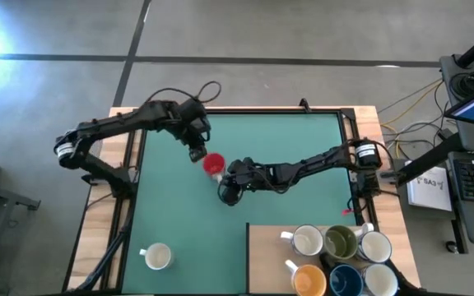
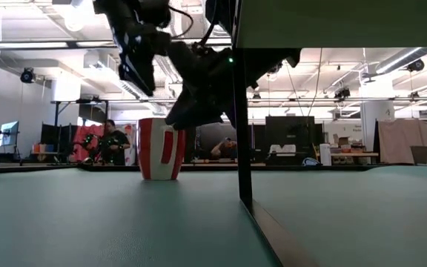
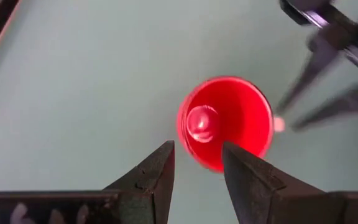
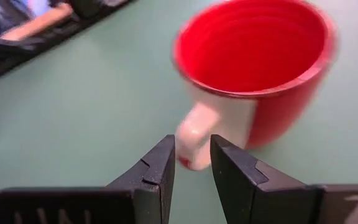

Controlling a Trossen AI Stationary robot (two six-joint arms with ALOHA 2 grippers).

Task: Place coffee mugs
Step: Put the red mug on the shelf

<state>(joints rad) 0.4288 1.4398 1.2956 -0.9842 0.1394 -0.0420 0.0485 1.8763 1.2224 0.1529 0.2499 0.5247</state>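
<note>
Right under my right hand point(image 4: 188, 165) stands the red mug point(image 4: 253, 68), mid-desk, handle facing my slightly parted, empty fingers. My left hand point(image 3: 197, 168) hovers above, half-open, empty; we might collide or tip it.

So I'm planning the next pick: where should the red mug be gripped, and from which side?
Probably by the white handle: the red mug stands upright, and its handle points toward the right pincer, whose open fingers already line up with it. Come from that side.
</note>
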